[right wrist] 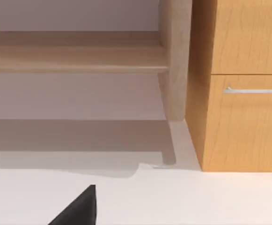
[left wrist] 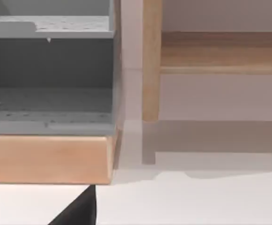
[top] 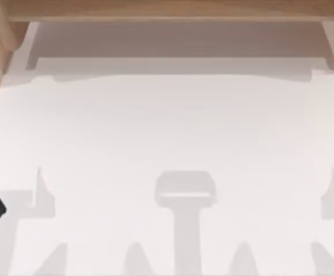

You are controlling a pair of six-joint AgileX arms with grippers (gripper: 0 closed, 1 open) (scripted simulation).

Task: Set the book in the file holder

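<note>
Two grippers noted, both low over the white table [top: 167, 132]. My left gripper [left wrist: 77, 211] faces the grey file holder [left wrist: 49, 75], which stands ahead of it on a wooden ledge [left wrist: 47, 159], its open face seemingly toward me, presumably to take the book upright. My right gripper [right wrist: 77, 208] faces a wooden cabinet [right wrist: 243, 93]. Whether either is released or clenched I cannot tell. Where the book lies cannot be established. A wooden post [left wrist: 150, 61] stands just beside the holder, beyond my left gripper: a likely obstruction.

Black fingertip [right wrist: 77, 208] hung over white table [right wrist: 196, 197]. Wooden cabinet [right wrist: 241, 84] with metal handle [right wrist: 255, 90] stood beside wooden shelf [right wrist: 75, 58].
</note>
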